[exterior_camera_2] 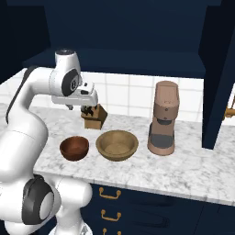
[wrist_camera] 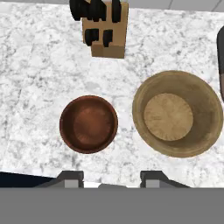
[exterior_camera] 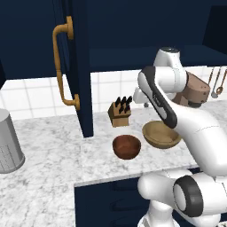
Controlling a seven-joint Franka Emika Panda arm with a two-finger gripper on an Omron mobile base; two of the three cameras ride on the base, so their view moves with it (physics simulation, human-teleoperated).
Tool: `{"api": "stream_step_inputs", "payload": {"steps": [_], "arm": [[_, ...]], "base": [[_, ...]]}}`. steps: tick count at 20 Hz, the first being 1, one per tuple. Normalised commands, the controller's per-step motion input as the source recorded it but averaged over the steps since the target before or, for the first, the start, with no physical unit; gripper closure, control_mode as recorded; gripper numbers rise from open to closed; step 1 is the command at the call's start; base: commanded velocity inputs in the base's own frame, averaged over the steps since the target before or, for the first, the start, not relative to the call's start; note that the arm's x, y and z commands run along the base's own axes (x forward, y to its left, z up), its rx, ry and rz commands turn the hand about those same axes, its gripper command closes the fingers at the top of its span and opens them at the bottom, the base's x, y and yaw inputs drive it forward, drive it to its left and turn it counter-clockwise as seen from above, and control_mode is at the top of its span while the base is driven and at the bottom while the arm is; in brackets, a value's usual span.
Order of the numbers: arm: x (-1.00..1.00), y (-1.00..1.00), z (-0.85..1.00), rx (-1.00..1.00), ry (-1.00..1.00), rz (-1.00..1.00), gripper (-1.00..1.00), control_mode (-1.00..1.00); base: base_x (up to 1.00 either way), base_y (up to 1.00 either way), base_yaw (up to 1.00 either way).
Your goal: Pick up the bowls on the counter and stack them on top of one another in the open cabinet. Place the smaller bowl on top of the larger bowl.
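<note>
Bowls both sit upright on the marble surface [exterior_camera: 48,146], apart from each other: smaller bowl [exterior_camera: 127,146], dark reddish-brown, on the left, larger bowl [exterior_camera: 160,135], light tan, just beside it on the right with a strip of marble between them. Left to right in the left base view: grey ribbed canister [exterior_camera: 8,142] at the far left of the surface, then the navy cabinet [exterior_camera: 128,26] with its tall door [exterior_camera: 82,66] swung open, curved brass handle [exterior_camera: 62,66] on it, white tile wall behind, wooden knife block [exterior_camera: 120,111] standing behind the smaller bowl, brown coffee machine [exterior_camera: 195,91] at the right, utensils [exterior_camera: 216,82] hanging on the wall past it. Navy drawer fronts [exterior_camera_2: 137,206] with brass pulls below the surface edge. Hand [wrist_camera: 111,177] hangs above the bowls pointing down, nearer the smaller bowl; fingertips [wrist_camera: 72,177] set well apart, so it is spread open, holding nothing, touching nothing.
</note>
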Motion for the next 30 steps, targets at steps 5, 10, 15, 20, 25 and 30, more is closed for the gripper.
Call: {"api": "stream_step_inputs", "payload": {"steps": [5,10,15,20,25,30], "arm": [[-0.28,0.26,-0.37,-0.06,0.02,-0.01,-1.00,-1.00],[-0.20,0.71,-0.98,0.00,0.05,0.00,-1.00,-1.00],[0.04,0.68,-0.81,-0.04,0.04,0.00,-1.00,-1.00],[0.13,0.25,-0.55,-0.21,0.17,0.05,-1.00,-1.00],[0.09,0.09,-0.76,-0.12,0.05,0.09,-1.00,-1.00],[0.39,0.00,-0.60,-0.06,0.00,0.04,-1.00,-1.00]], "base": [[0.00,0.00,0.00],[0.00,0.00,0.00],[0.00,0.00,0.00],[0.00,0.00,0.00],[0.00,0.00,0.00],[0.00,0.00,0.00]]}}
